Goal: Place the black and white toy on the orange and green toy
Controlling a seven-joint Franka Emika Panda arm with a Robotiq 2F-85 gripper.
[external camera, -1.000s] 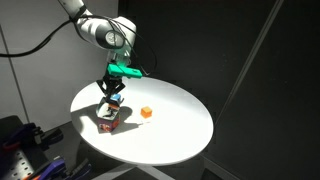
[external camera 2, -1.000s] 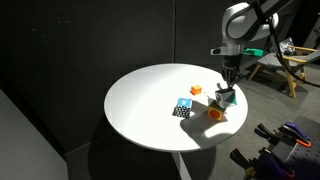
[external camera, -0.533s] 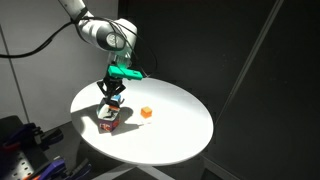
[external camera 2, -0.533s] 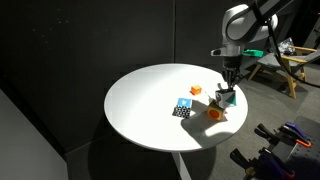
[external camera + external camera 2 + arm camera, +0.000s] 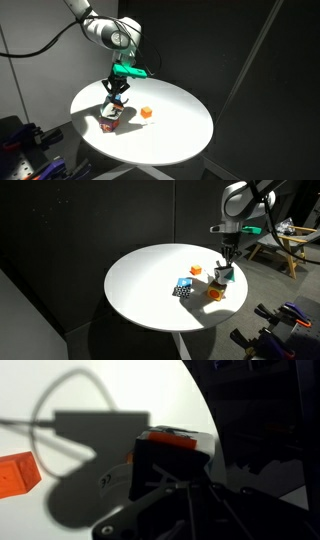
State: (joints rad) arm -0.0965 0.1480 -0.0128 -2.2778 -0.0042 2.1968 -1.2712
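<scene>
The orange and green toy [image 5: 110, 121] [image 5: 214, 293] is a larger orange-red cube near the table's edge. My gripper [image 5: 116, 96] [image 5: 227, 268] hangs straight above it, shut on the black and white toy [image 5: 224, 277], whose teal face shows. The small block sits right on top of the orange cube or just above it; contact cannot be told. In the wrist view the held block is a dark shape [image 5: 165, 468] between my fingers. A strip of the orange cube [image 5: 176, 438] shows behind it.
A blue-and-white cube [image 5: 182, 288] lies beside the orange cube toward the table's middle. A tiny plain orange cube [image 5: 146, 113] [image 5: 196, 270] [image 5: 15, 473] lies a short way off. The round white table [image 5: 170, 130] [image 5: 145, 280] ends close to the stack.
My gripper has shifted very slightly over the orange cube with the small block still in it. The other cubes have not moved.
</scene>
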